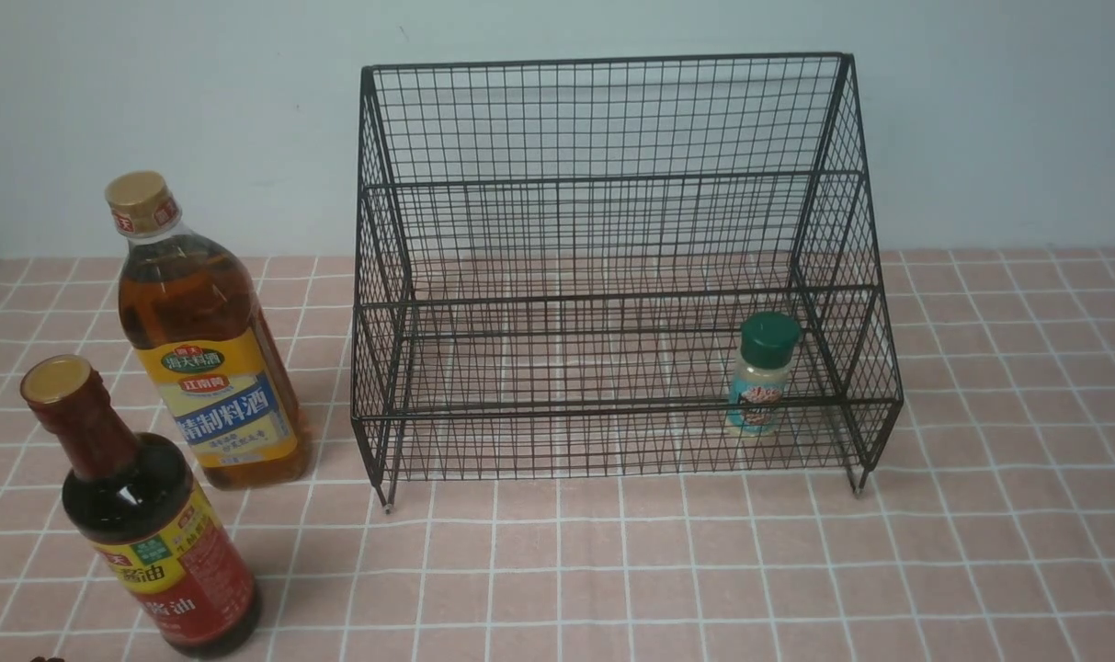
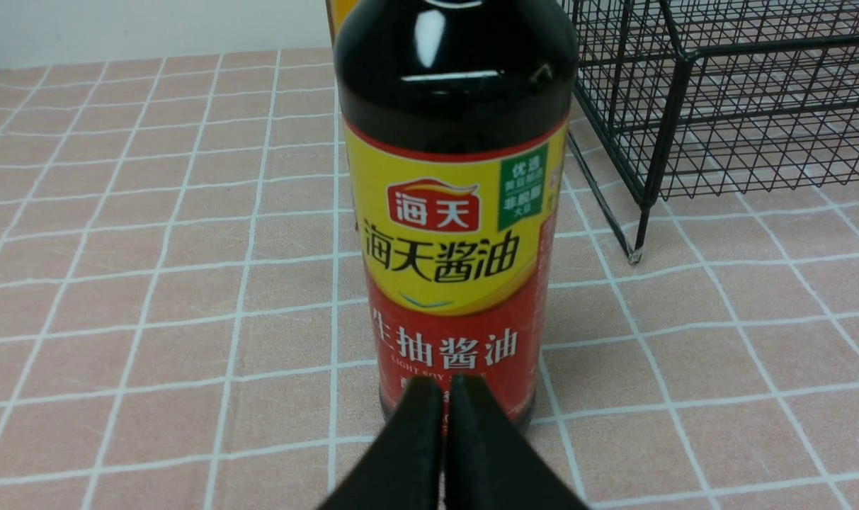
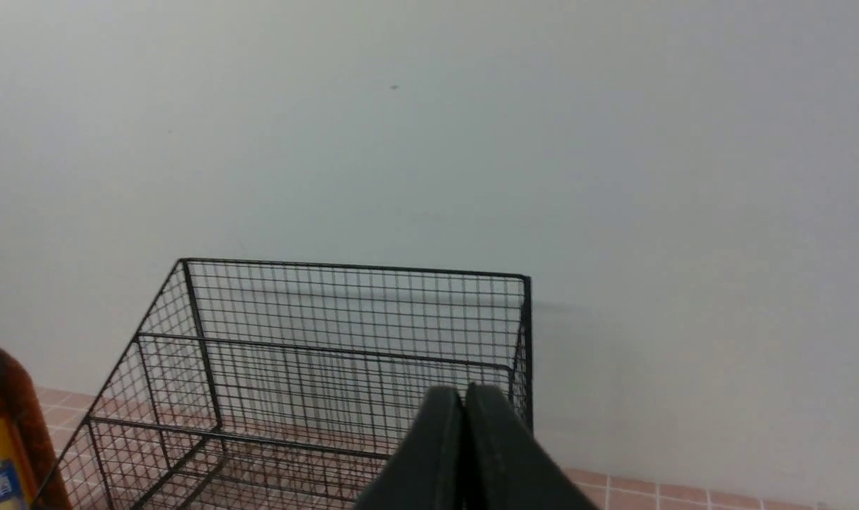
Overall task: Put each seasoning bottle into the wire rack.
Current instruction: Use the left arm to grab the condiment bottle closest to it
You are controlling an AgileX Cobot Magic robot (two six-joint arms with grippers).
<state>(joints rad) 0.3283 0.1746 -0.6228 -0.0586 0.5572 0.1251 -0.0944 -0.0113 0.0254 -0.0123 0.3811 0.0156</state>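
The black wire rack (image 1: pixel 612 119) stands mid-table; the green-capped shaker jar (image 1: pixel 761 372) stands upright on its lower tier at the right. The amber bottle (image 1: pixel 203 340) with gold cap stands left of the rack. The dark soy-sauce bottle (image 1: pixel 143 524) stands in front of it at the near left. In the left wrist view my left gripper (image 2: pixel 447 386) is shut and empty, low and just short of the soy-sauce bottle (image 2: pixel 454 212), with the rack's corner (image 2: pixel 719 106) beyond. In the right wrist view my right gripper (image 3: pixel 463 393) is shut and empty, raised, facing the rack (image 3: pixel 344 333) and the wall.
A pink tiled cloth (image 1: pixel 796 570) covers the table. A pale wall (image 1: pixel 153 92) rises just behind the rack. The amber bottle's edge (image 3: pixel 1 425) shows in the right wrist view. Neither arm shows in the front view.
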